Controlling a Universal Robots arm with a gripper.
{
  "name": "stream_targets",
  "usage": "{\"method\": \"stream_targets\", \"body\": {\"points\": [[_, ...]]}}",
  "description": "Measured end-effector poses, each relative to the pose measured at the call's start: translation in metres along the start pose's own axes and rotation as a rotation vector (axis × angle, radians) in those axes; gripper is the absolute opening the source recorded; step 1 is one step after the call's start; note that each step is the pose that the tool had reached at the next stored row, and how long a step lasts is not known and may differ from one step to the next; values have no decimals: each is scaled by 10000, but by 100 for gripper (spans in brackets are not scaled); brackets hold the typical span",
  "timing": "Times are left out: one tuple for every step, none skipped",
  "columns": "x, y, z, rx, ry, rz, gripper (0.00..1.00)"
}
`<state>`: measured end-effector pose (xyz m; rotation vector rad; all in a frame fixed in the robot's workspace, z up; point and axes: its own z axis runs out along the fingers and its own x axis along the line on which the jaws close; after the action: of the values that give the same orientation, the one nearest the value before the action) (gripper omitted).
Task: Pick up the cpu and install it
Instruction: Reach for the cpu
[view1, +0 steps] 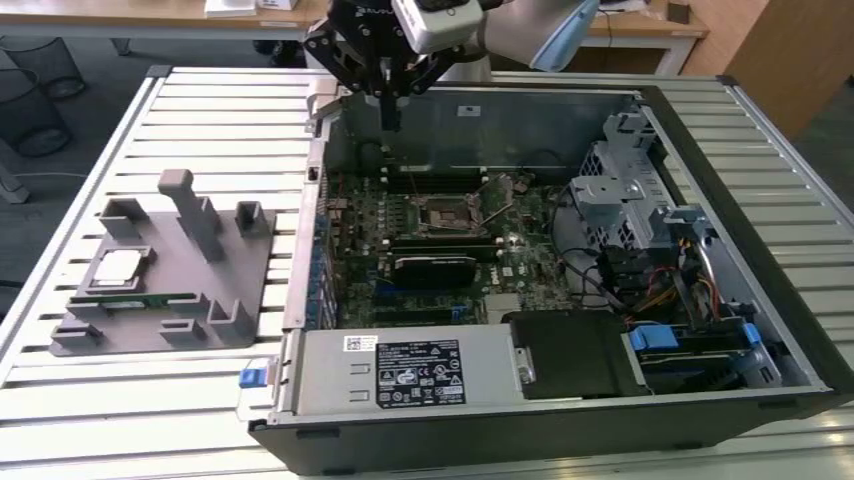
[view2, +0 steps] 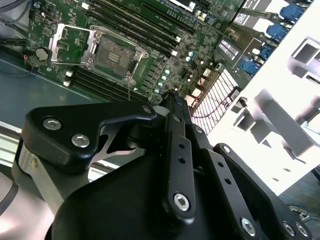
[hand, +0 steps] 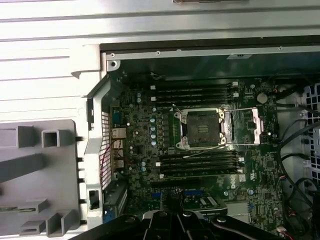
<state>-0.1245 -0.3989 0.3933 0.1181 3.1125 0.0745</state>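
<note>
Gripper hangs above the case near its far wall, fingers seemingly pressed together, holding nothing; cpu lies flat on the fixture at the exterior view's left, well apart; socket stands open.

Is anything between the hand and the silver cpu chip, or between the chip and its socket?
Nothing covers the small silver-topped square cpu, though the grey fixture's tall post stands beside it. The computer case's metal side wall rises between it and both the black hand and the open motherboard socket.
</note>
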Motion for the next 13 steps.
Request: {"method": "stream_targets", "body": {"points": [[3,0,0,-3,0,0,11],[5,-1,0,-6,0,0,11],[8,-1,0,-10,1,0,11],[12,-1,0,-13,0,0,11],[15,-1,0,-16,1,1,11],[19,-1,0,-19,1,1,11],[22,-2,0,-22,2,1,11],[25,-2,0,-26,2,0,11],[28,-2,0,-29,2,0,11],[31,-2,0,-32,2,0,11],[34,-3,0,-35,2,1,11],[37,-3,0,-38,3,1,11],[39,-3,0,-41,3,0,11]]}}
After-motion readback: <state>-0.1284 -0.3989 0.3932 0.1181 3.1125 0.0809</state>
